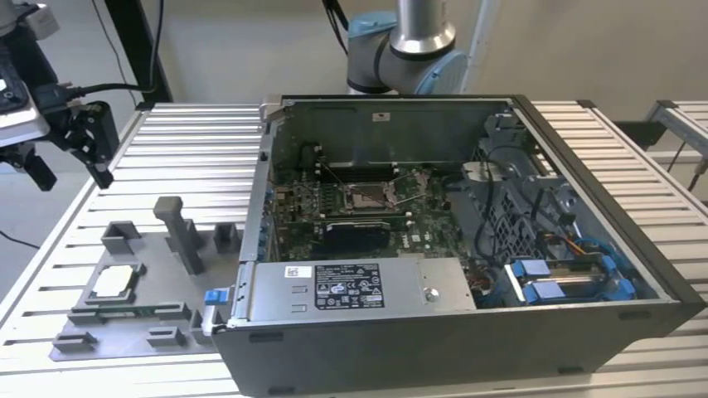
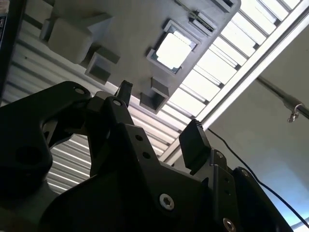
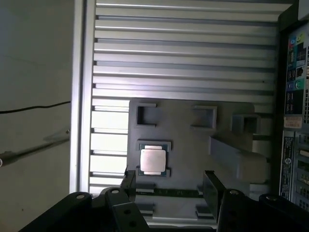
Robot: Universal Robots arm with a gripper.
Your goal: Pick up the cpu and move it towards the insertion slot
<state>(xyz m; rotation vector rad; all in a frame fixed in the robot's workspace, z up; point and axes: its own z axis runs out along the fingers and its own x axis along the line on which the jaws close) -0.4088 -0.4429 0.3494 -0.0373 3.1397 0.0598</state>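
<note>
My gripper point(image 1: 72, 170) hangs above the slatted metal table point(image 1: 188, 141) on the exterior view's left. My jaws are spread wide and hold nothing. Both wrist views show my 2 black fingers point(image 3: 212, 186) apart, with bare air between them.

The cpu point(image 1: 114, 282) lies flat, silvery top up, in a square recess of the grey fixture plate point(image 1: 149, 294). That plate sits on the table on the exterior view's left, just beside the open computer case point(image 1: 619, 249). I am well clear of the chip and touch nothing. The first wrist view looks straight down on the cpu point(image 3: 151, 161), while in the second wrist view it point(image 2: 174, 50) glares white and its surface washes out.

The exterior view shows the insertion slot point(image 1: 367, 196), a shiny framed square on the green board deep inside the case, well apart from me and from the chip.

As for writing, the power supply point(image 1: 432, 286) at the case's front carries 1 white sticker and 1 dark label point(image 1: 347, 286). The first wrist view catches coloured labels point(image 3: 294, 63) on the case wall. I cannot make out any of the print. My own black body hides part of the plate in both wrist views.
</note>
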